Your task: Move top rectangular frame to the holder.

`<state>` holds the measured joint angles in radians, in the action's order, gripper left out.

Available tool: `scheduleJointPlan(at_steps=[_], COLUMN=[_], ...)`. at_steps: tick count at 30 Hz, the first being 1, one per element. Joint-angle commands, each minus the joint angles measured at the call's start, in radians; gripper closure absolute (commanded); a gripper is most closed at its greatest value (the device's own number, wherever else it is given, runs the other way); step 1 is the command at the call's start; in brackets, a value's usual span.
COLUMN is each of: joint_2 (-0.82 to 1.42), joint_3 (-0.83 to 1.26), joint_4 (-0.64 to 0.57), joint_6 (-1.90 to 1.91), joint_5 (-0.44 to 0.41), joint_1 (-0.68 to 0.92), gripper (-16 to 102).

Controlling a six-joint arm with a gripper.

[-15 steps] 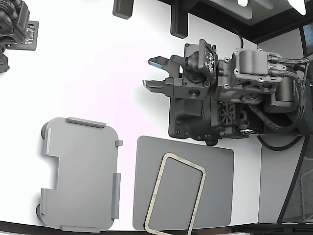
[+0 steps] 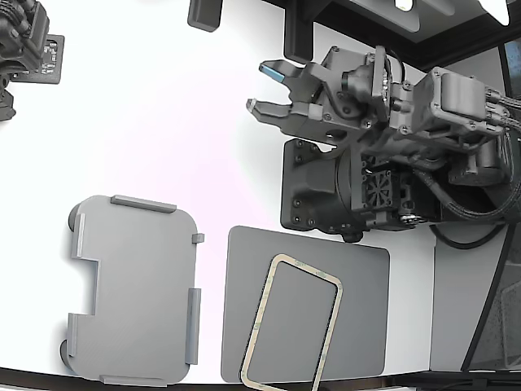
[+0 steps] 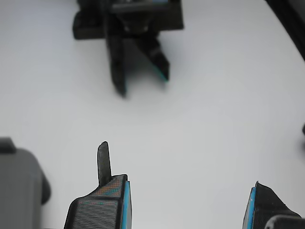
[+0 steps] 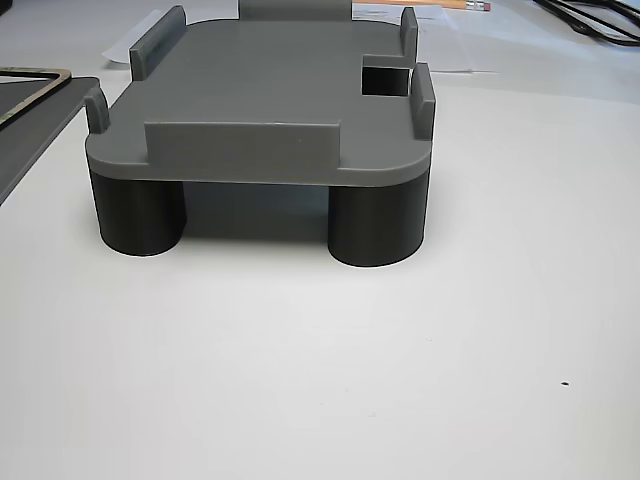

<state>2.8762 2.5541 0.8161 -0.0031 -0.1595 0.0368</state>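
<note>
The top rectangular frame (image 2: 257, 321), a thin tan outline with greenish marks, lies on a dark grey slab (image 2: 362, 277) near the bottom of the exterior view. Its corner shows in the other view (image 4: 35, 71). The holder (image 2: 134, 285), a light grey tray with raised edge tabs and a notch, stands to the exterior view's left of the slab. It is empty, and shows on round feet in the other view (image 4: 260, 100). My gripper (image 2: 262, 88) is open and empty, well above the frame in the exterior view. In the wrist view my gripper (image 3: 188, 210) faces bare white table.
A second arm (image 2: 24, 49) sits at the exterior view's top left; its gripper shows in the wrist view (image 3: 128, 38). My arm's base (image 2: 326, 195) stands just beyond the slab. Dark posts (image 2: 297, 37) stand at the back. The holder's corner (image 3: 16, 186) edges the wrist view.
My gripper has swung toward the far side of the table, away from the slab, and tilted. It stays open and empty. The frame and the holder have not moved.
</note>
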Motion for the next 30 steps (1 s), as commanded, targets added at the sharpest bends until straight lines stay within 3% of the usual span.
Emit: scheduleJointPlan(at_steps=[1,8,17,25,30], joint_2=[-0.115,-0.414,-0.657,-0.891,-1.029], joint_3=[-0.160,-0.440,-0.531,-0.643,-0.692], joint_4=[0.040,0.196,0.353,0.520,0.551], joint_6=[-0.112,-0.242,-0.187,-0.192,-0.201], joint_5=[0.035,0.023,-0.020,0.003,0.048], joint_1=[0.060,0.362,0.750,0.925,0.960], gripper=[-14,-14,-14,-14,-14])
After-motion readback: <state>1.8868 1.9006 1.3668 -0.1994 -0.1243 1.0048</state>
